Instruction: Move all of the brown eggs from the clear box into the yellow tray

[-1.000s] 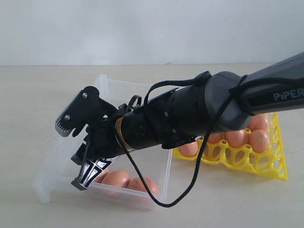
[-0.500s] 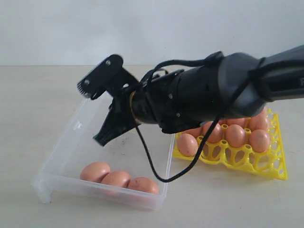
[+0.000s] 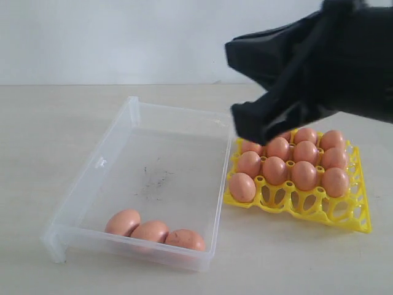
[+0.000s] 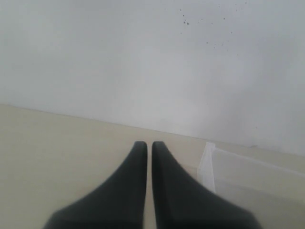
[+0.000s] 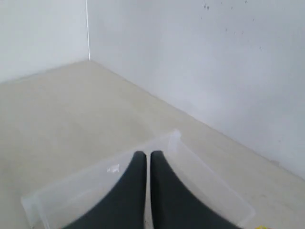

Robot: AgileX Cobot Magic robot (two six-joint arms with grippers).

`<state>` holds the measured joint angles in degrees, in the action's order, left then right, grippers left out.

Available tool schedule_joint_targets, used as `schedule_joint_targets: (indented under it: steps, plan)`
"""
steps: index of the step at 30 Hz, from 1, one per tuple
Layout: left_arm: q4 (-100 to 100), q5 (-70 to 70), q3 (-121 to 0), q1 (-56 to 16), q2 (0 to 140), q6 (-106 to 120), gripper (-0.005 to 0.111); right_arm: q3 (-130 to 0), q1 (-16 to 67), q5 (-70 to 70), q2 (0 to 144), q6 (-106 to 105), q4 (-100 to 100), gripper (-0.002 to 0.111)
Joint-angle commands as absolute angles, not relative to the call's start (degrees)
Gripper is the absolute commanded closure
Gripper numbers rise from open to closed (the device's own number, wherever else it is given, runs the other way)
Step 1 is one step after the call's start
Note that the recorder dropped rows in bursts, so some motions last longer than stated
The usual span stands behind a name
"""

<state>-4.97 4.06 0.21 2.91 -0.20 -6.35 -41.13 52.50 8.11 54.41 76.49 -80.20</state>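
**Fig.** Three brown eggs (image 3: 151, 231) lie touching in a row against the near wall of the clear box (image 3: 92, 175). The yellow tray (image 3: 347, 220), just beside the box, holds the others, and some of its near cups are unfilled. The right gripper (image 5: 147, 155) is clenched on nothing (its jaws meet tip to tip), and the right arm (image 3: 307, 74) hangs blurred above the tray. The left gripper (image 4: 149, 144) is likewise pinched closed and empty, well away from the box. Likely hazards: the huddled eggs leave little room for a jaw, so a descent could shove a neighbour or catch the thin wall. A low pass over the tray could clip seated eggs.
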Motion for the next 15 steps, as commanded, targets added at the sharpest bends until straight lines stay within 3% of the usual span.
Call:
schedule_joint_targets:
  steps: [1,11,15]
  plan:
    - [-8.1,0.0,0.0,2.7,0.0,-10.2,0.103,-36.8,52.6,8.1,45.0,77.6,-79.7,0.108]
    - [-7.6,-10.8,0.0,2.7,0.0,-22.8,0.103,-26.7,52.6,7.9,35.3,82.2,-79.7,0.108]
    - [9.4,-7.5,-2.5,2.0,0.0,-34.3,0.103,-22.5,52.6,7.8,35.3,82.4,-79.8,0.108]
